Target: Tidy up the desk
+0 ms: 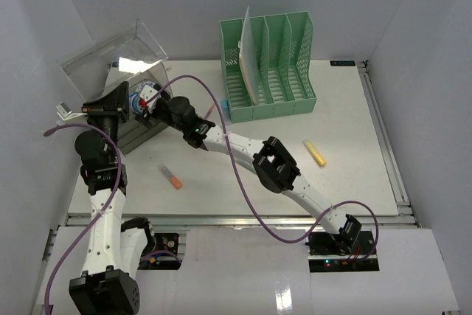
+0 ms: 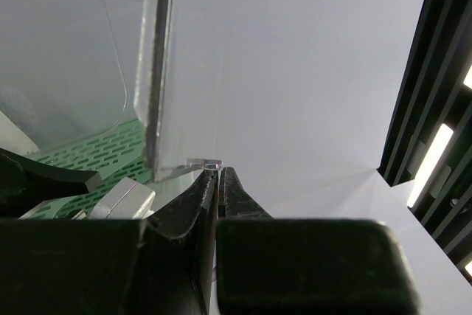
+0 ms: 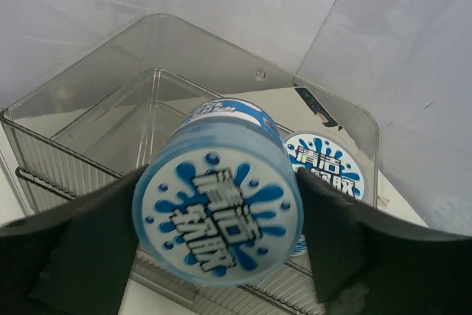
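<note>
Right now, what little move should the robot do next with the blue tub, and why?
Probably lower the right gripper a touch and let go. It holds the blue tub just over the open clear box, and the left gripper is pinching the lid up, so the way in looks free.

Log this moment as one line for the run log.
left gripper: shut at clear plastic lid edge | right gripper: holding round blue-and-white tub over clear plastic box | second matching tub inside box
</note>
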You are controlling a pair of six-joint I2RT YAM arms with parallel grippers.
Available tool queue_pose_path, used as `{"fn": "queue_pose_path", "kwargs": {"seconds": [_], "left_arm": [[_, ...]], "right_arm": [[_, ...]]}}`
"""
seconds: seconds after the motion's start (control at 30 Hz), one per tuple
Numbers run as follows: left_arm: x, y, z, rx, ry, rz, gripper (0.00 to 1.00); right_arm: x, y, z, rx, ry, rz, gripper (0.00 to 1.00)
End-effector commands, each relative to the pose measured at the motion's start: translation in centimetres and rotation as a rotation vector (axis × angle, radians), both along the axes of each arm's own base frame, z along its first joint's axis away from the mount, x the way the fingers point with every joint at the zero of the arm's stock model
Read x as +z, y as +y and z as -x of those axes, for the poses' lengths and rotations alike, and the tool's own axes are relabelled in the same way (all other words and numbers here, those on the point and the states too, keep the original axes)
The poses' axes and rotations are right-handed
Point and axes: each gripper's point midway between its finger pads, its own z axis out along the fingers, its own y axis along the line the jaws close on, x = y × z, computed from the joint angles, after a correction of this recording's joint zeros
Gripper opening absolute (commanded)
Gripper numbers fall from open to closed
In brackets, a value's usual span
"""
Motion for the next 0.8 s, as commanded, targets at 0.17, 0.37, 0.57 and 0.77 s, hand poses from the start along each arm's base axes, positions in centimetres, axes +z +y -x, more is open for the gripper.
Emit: {"fn": "queue_pose_path", "kwargs": {"seconds": [0.17, 0.37, 0.57, 0.77], "left_arm": [[3.0, -1.0, 1.8, -0.033, -0.1, -0.038, 0.0], [2.8, -1.0, 1.7, -0.033, -0.093, -0.04, 0.0], [2.2, -1.1, 1.6, -0.033, -0.076, -0.05, 0.0], [-1.2, -0.7, 1.4, 0.001, 0.012, -0.08, 0.0]], "right_arm": [[5.0, 0.1, 1.0, 0.025, -0.053, -0.099, 0.97], [7.0, -0.1, 3.0, 0.157, -0.082, -0.074, 0.91], [7.9, -3.0, 9.2, 0.55, -0.123, 0.065, 0.94], [2.8, -13.1, 16.6, 0.903, -0.068, 0.316, 1.0]]}}
